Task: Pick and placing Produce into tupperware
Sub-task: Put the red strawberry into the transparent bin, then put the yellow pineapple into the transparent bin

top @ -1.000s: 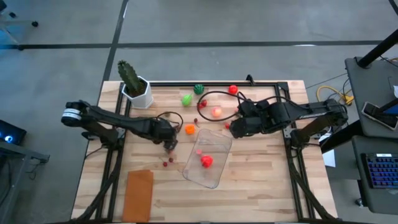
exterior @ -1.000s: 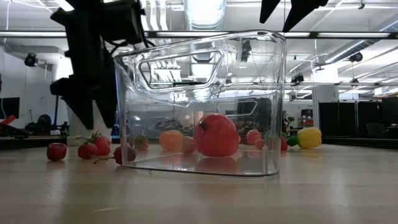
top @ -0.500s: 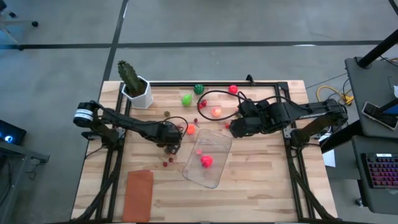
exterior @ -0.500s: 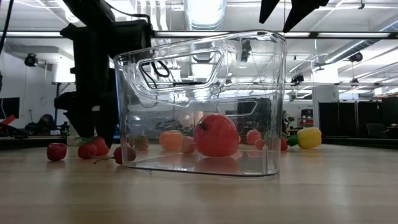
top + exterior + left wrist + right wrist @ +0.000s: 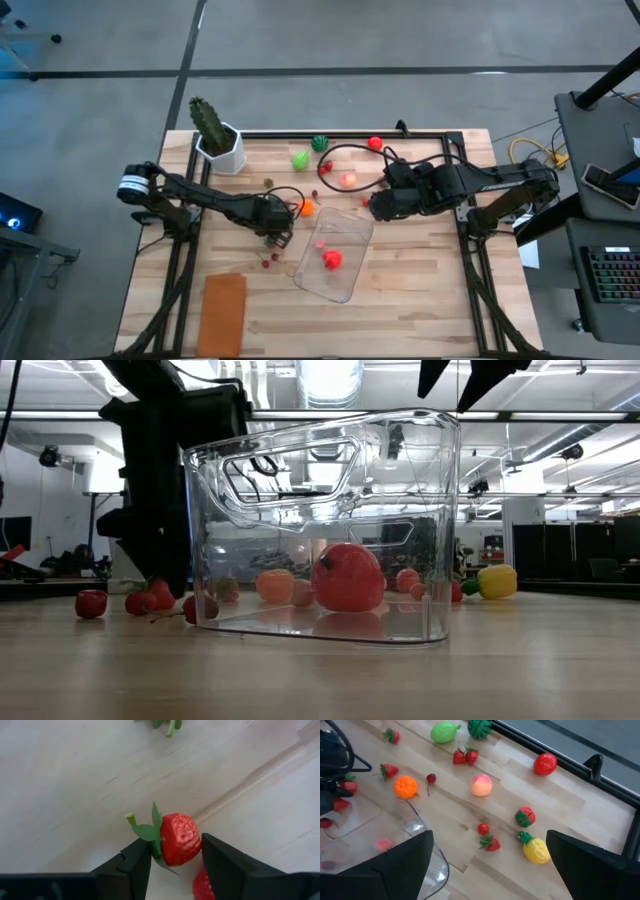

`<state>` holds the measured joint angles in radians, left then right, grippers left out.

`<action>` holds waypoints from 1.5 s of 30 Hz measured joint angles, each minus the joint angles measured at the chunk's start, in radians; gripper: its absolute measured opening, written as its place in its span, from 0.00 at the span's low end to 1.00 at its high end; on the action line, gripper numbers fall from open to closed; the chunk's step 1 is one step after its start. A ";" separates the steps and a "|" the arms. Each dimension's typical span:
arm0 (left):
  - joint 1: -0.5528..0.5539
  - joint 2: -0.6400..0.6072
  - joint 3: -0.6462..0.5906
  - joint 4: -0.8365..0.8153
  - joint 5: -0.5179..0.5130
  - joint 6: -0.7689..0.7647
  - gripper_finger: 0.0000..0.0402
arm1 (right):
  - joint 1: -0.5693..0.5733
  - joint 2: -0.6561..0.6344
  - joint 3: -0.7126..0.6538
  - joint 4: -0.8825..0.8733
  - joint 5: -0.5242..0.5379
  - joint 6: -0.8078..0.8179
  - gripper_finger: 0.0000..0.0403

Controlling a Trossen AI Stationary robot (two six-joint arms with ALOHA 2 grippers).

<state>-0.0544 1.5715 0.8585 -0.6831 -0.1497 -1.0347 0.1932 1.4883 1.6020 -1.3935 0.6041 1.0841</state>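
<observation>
My left gripper stands low over the table just left of the clear tupperware, shut on a small red strawberry with green leaves. In the low view it reaches down to the table beside the tupperware, which holds a large red piece of produce and a small pink-red one. My right gripper hangs open above the tupperware's far right corner, nothing between its fingers. Loose produce lies on the far half of the table: an orange, a peach, a light green piece. My left gripper pinches the strawberry between its two fingers, which point down from above. One finger meets the leafy end, the other the red side opposite. The strawberry sits at table level, on its side.
A cactus in a white pot stands at the far left corner. A flat orange-brown rectangle lies near the left front edge. Small strawberries lie by my left gripper. A black cable loops over the far middle.
My left gripper has come down to the table and a little toward the tupperware, and its fingers have closed in on the strawberry. My right gripper has kept still.
</observation>
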 joint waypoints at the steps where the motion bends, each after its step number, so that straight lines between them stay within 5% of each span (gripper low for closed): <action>1: 0.000 0.000 0.000 0.001 -0.002 0.005 0.37 | 0.000 0.000 0.000 -0.014 0.000 0.019 0.94; 11: -0.020 -0.065 0.060 0.030 -0.038 0.147 0.37 | -0.003 -0.026 -0.042 -0.170 -0.007 0.176 0.94; 18: -0.036 -0.179 0.124 0.225 -0.113 0.417 0.37 | -0.017 -0.149 -0.286 -0.169 -0.128 0.381 0.94; 26: -0.046 -0.218 0.123 0.531 0.204 0.700 0.37 | -0.004 -0.324 -0.540 0.006 -0.189 0.531 0.94; 32: -0.048 -0.050 0.147 0.505 0.256 0.700 0.38 | -0.004 -0.366 -0.621 0.111 -0.193 0.538 0.94; 45: -0.036 -0.017 0.226 0.471 0.247 0.694 0.73 | -0.022 -0.309 -0.659 0.127 -0.196 0.412 0.94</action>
<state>-0.0900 1.5547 1.0844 -0.2122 0.0970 -0.3411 0.1713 1.1796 0.9426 -1.2665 0.4083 1.4966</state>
